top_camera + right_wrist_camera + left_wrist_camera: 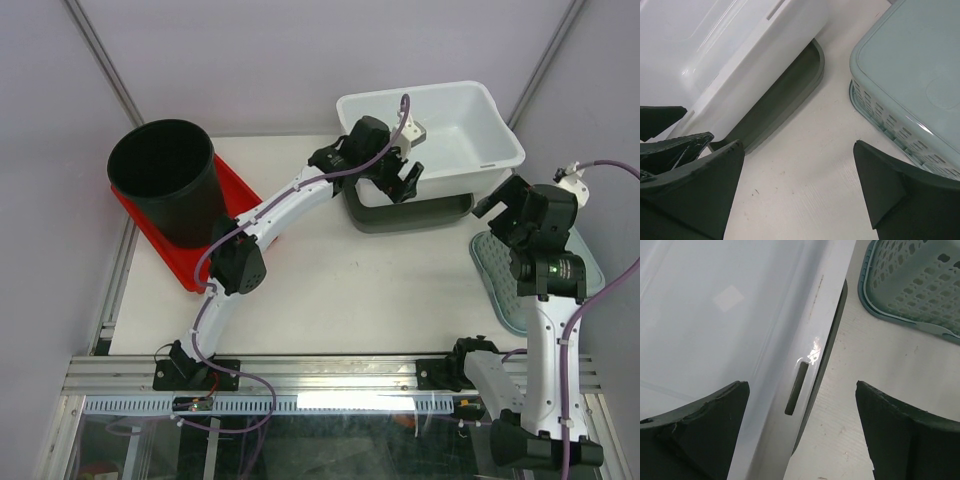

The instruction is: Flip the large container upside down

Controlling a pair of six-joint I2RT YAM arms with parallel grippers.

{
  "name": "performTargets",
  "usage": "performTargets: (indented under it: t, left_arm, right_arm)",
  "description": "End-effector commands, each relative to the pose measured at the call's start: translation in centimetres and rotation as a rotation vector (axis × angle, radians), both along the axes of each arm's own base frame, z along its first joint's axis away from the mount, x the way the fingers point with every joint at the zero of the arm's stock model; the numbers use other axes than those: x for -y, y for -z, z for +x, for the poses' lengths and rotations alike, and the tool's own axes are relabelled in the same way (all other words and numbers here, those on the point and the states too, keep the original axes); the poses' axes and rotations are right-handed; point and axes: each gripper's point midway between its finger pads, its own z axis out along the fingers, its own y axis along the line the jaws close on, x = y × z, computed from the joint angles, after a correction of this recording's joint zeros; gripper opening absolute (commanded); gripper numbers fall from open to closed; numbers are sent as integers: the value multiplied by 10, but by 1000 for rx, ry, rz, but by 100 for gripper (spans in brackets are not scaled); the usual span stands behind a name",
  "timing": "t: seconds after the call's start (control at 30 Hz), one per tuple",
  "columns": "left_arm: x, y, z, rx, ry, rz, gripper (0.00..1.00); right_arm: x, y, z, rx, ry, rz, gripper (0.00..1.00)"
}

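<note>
The white tub (455,130) sits open side up at about one o'clock on the table (350,300), resting on a dark tray (400,218). It hasn't been tipped at all, so I'd say the grab is the step in hand.

The left claw (402,188) hangs over the tub's near rim, at the seven o'clock corner. Its jaws are spread wide and hold nothing. From its own camera the rim runs up between the two fingers, one over the inside, one over the table.

The right claw (497,200) is just off the tub's four o'clock corner, above the teal basket (495,275). It too is wide open and empty.

To do this well, I'd drop the left claw straight down until the lip is deep between the pads, then close firmly. A shallow pinch on that slick plastic looks likely to slip. The right claw would do best taking the rim at its own corner, so the tub rolls over evenly. The lift should clear the tray first, and the swing should stay away from the basket.
</note>
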Motion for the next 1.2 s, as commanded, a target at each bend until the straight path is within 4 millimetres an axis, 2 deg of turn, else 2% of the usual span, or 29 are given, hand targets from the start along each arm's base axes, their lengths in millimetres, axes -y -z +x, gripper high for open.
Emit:
performTargets:
  t: [0.0,0.17,0.33,0.53,0.7,1.0,1.17]
  left_arm:
    - [12,-20,7,80,32,-55,85]
    - [11,-15,11,84,8,-40,55]
    - [13,-12,12,85,1,-39,34]
    - [15,-36,2,121,5,-61,17]
    - [14,-74,-16,161,23,-107,1]
    - [-4,-160,-56,172,46,-259,0]
    - [-24,-206,-73,145,5,-357,0]
  right_arm:
    - [-2,-10,3,58,1,16,95]
    - [-3,-5,2,53,2,25,95]
    - [-1,-5,0,53,7,14,95]
    - [1,-4,-4,53,13,-3,95]
    - [0,-4,-4,56,9,5,95]
    - [-4,-6,-6,73,3,27,95]
    - [-8,-7,-8,88,-3,49,95]
